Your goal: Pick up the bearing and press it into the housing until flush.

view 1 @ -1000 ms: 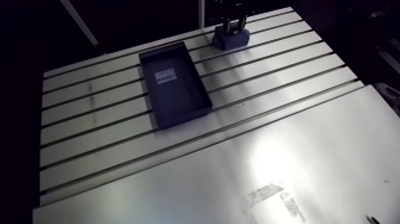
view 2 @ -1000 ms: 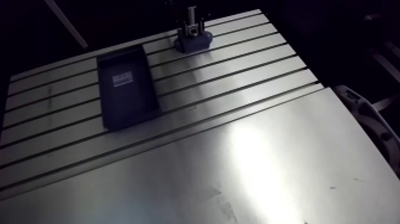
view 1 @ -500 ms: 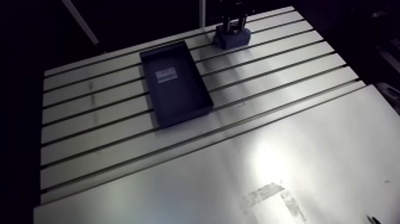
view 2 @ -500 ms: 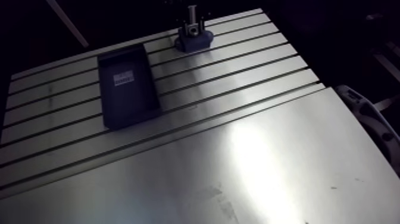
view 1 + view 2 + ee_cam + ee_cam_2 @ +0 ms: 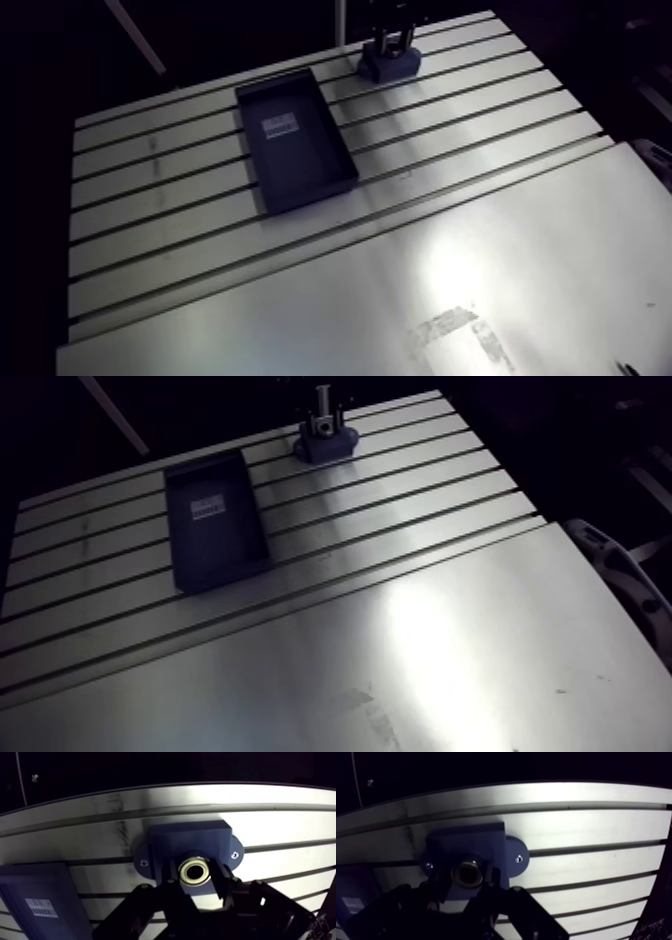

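While hand (image 5: 196, 875) clamps bearing (image 5: 195, 871), it's ctr'd over housing (image 5: 190, 837).

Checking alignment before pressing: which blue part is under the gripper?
The housing, the flanged block with the bearing between the fingers; the labelled tray lies beside it.

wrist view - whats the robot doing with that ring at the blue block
The arm's gripper is shut on the bearing, holding it right at the bore of the blue housing, which sits on the slotted table. Whether the bearing is seated flush cannot be told. A dark tray with a label lies beside the housing.
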{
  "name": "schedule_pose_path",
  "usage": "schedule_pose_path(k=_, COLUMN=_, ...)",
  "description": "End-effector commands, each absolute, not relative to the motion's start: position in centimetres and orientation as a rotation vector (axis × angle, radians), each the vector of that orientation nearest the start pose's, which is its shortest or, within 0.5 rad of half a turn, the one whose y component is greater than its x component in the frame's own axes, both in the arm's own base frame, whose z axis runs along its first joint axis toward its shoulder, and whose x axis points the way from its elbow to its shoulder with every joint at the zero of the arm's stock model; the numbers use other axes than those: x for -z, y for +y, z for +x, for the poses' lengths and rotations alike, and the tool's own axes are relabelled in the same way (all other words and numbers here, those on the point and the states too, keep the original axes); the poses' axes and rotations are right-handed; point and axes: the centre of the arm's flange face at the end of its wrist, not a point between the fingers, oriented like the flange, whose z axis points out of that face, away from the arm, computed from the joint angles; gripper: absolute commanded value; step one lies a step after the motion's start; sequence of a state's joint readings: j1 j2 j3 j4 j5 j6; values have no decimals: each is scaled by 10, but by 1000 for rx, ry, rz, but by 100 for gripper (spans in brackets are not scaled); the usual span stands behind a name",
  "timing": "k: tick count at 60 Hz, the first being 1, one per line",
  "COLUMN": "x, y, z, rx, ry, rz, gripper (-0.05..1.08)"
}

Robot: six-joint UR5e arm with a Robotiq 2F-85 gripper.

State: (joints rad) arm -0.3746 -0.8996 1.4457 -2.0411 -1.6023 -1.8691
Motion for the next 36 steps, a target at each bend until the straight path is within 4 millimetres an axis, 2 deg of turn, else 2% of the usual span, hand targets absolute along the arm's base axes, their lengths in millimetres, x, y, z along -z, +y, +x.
schedule_pose_path(k=1, x=-183, y=132, z=-690, rx=-5, ry=3055, rz=117, gripper=74)
schedule_pose_path(k=30, x=-183, y=134, z=-690, rx=-8, ry=3053, rz=123, gripper=72)
schedule_pose_path(k=31, x=-183, y=134, z=-689, rx=-9, ry=3052, rz=125, gripper=65)
schedule_pose_path(k=32, x=-183, y=134, z=-689, rx=-9, ry=3052, rz=125, gripper=65)
schedule_pose_path(k=33, x=-183, y=133, z=-689, rx=-7, ry=3052, rz=126, gripper=40)
schedule_pose_path(k=34, x=-183, y=133, z=-689, rx=-7, ry=3052, rz=126, gripper=40)
schedule_pose_path(k=35, x=-184, y=132, z=-689, rx=-7, ry=3052, rz=124, gripper=5)
schedule_pose_path(k=36, x=-184, y=132, z=-689, rx=-7, ry=3052, rz=124, gripper=5)
